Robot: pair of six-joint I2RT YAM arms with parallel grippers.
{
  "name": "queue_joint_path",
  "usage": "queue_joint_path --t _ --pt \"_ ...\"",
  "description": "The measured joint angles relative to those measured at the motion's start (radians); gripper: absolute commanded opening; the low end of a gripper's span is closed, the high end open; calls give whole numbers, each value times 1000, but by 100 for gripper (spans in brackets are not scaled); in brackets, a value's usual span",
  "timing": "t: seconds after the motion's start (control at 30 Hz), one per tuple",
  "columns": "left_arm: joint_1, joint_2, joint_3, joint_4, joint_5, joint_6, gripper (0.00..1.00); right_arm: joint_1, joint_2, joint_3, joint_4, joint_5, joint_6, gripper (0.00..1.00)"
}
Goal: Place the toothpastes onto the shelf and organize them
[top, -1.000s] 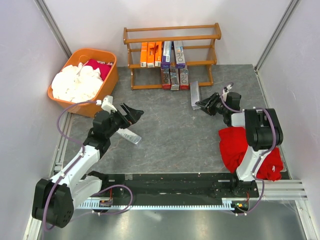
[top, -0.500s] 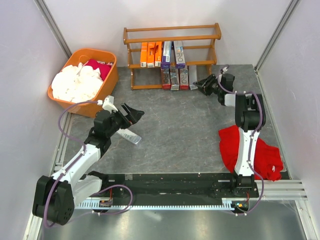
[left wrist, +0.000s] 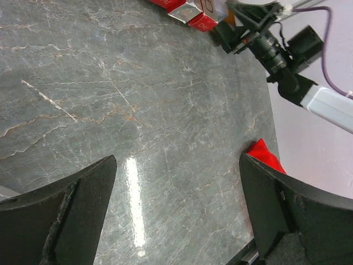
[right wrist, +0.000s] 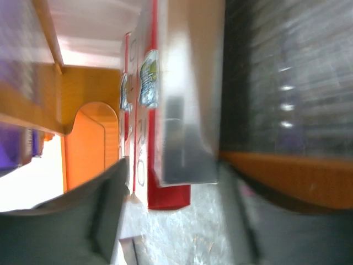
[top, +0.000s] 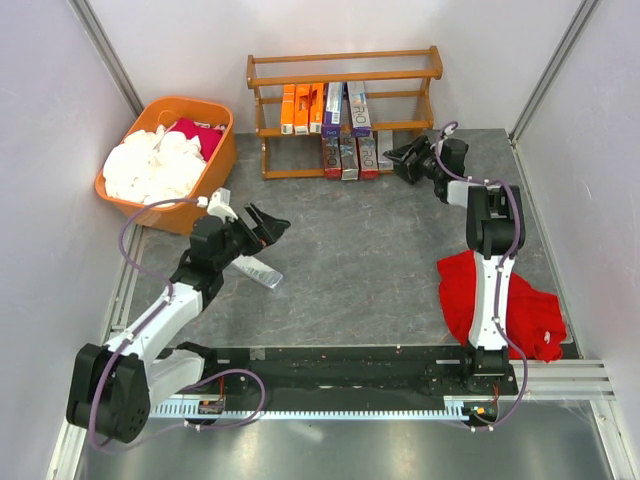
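Observation:
The shelf (top: 345, 75) stands at the back of the table. Orange toothpastes (top: 302, 108) and purple ones (top: 347, 108) stand on its middle tier. Red-and-silver ones (top: 348, 155) stand in the middle of the bottom tier. A silver-grey carton (top: 386, 150) stands at their right end, also seen close up as the silver carton (right wrist: 187, 110). My right gripper (top: 405, 160) is at that carton, its jaws open and standing wider than it. Another silver carton (top: 258, 270) lies flat on the table under my left gripper (top: 262, 228), which is open and empty.
An orange tub (top: 175, 102) with white and red cloths sits at the back left. A red cloth (top: 470, 295) lies on the table at the right, beside the right arm's base. Grey walls close in both sides.
The right gripper carried the silver-grey carton from the table to the right end of the row on the shelf's bottom tier, and its jaws have since spread off it. The left arm barely moved.

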Motion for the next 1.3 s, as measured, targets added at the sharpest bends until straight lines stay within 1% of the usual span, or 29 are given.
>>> queue_joint_path --t 0.03,0.07,0.1,0.23,0.43,0.53,0.7,0.9,1.1,1.17,1.2,1.23,1.3 --pt "0 5 8 -9 -1 4 100 -2 -23 -29 19 -5 -2 93" --pt "0 11 17 -22 -2 10 100 -3 -51 -62 19 5 -8 97" --pt "0 23 31 -40 -6 18 100 -7 -80 -101 14 13 -17 98" --pt "0 84 129 -170 -61 66 100 -35 -163 -246 -15 54 -55 98" --pt "0 210 279 -420 -183 151 100 -56 -299 -421 -34 102 -110 98" --pt "0 282 316 -513 -231 182 100 -53 -369 -525 -20 108 -118 98" --pt "0 368 318 -621 -269 208 100 -45 -466 -669 4 99 -136 98" --pt "0 347 321 -677 -287 224 100 -31 -562 -777 -22 89 -183 98" --pt "-3 306 301 -732 -287 230 100 -14 -593 -808 -39 86 -226 98" --pt "-11 259 280 -751 -289 229 100 -13 -594 -809 -39 82 -235 98" --pt "-19 194 263 -774 -289 229 100 -10 -594 -809 -39 80 -238 98" --pt "-25 186 262 -777 -289 229 100 -6 -594 -809 -39 80 -240 98" --pt "-36 116 261 -803 -290 229 100 2 -595 -809 -41 80 -245 98"
